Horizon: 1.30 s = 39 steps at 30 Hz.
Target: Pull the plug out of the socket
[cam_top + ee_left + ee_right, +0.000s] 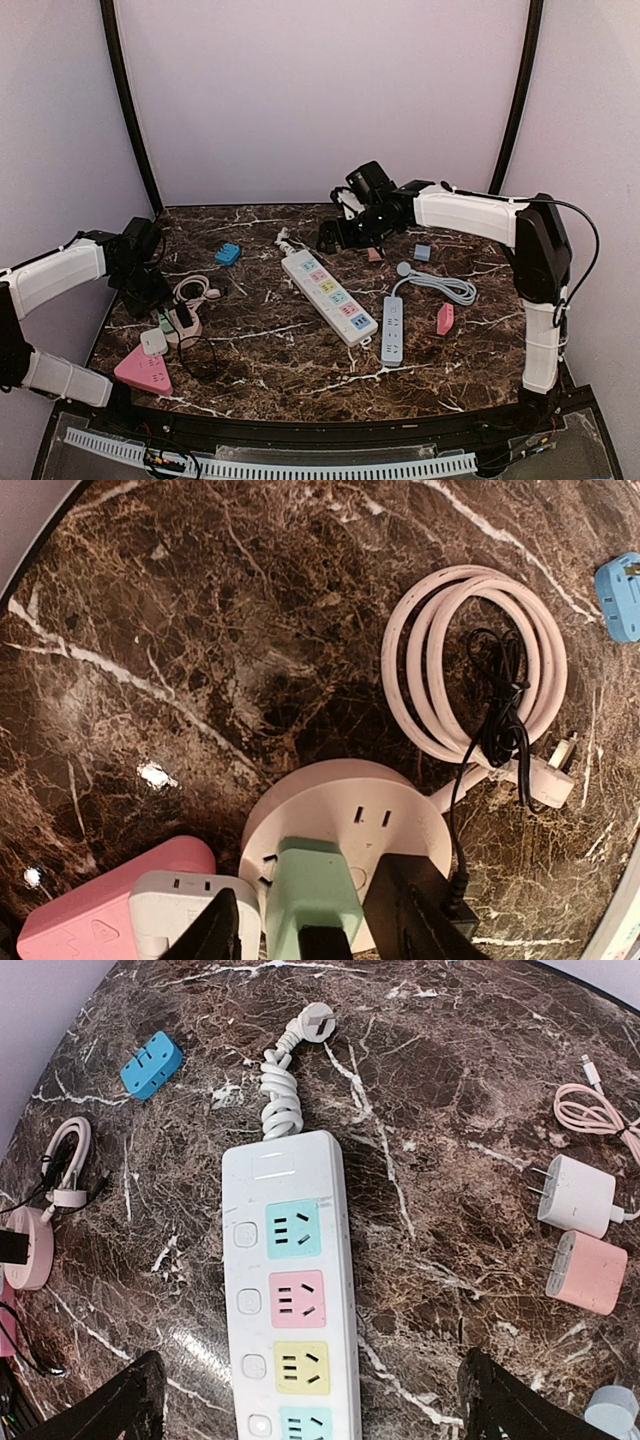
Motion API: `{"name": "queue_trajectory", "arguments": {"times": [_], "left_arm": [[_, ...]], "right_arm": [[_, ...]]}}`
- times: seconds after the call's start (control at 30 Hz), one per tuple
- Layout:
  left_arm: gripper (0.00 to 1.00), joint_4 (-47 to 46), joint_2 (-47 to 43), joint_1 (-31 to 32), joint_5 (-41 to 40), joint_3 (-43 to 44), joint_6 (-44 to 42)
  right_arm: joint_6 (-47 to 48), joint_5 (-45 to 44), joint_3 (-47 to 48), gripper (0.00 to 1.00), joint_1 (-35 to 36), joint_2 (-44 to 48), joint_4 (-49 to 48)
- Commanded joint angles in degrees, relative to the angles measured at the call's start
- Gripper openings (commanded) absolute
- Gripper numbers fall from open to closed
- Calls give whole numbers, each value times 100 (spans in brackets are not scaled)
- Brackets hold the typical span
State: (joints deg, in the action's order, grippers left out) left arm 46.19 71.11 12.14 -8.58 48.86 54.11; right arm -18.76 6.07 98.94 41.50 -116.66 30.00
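The brown table (pixel 300 370) holds many plugs and power strips. The right gripper (pixel 310 1375) hangs wide open over the long white power strip (pixel 290 1290) and holds nothing, I think so it is not in the way. The left gripper (pixel 310 920) is low over the round pink socket (pixel 340 800) at the left side of the table. The green plug (pixel 310 880) sits pushed into that socket, between the 2 fingers, so they can pinch it. They do not squeeze it yet. The plug is not pulled out yet.
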Motion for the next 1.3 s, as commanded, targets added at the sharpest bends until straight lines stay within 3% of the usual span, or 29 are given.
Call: {"name": "queue_trajectory", "arguments": {"times": [0.0,0.33,0.57,0.93,1.27], "left_arm": [[51,-142,156,-117,450,-141,-369],[42,-118,556,-151,448,-83,-666],[33,-557,795,6,1243,99,-965],[30,-708,2046,1464,1390,1507,-1008],[29,-571,3182,2244,1343,2727,-1342]], "right_arm": [[-56,-138,-82,99,75,-35,-48],[-93,-149,-120,99,104,-10,-32],[-92,-180,-111,99,120,8,-23],[-147,44,-372,99,226,206,-110],[-598,742,-849,96,671,329,-647]]}}
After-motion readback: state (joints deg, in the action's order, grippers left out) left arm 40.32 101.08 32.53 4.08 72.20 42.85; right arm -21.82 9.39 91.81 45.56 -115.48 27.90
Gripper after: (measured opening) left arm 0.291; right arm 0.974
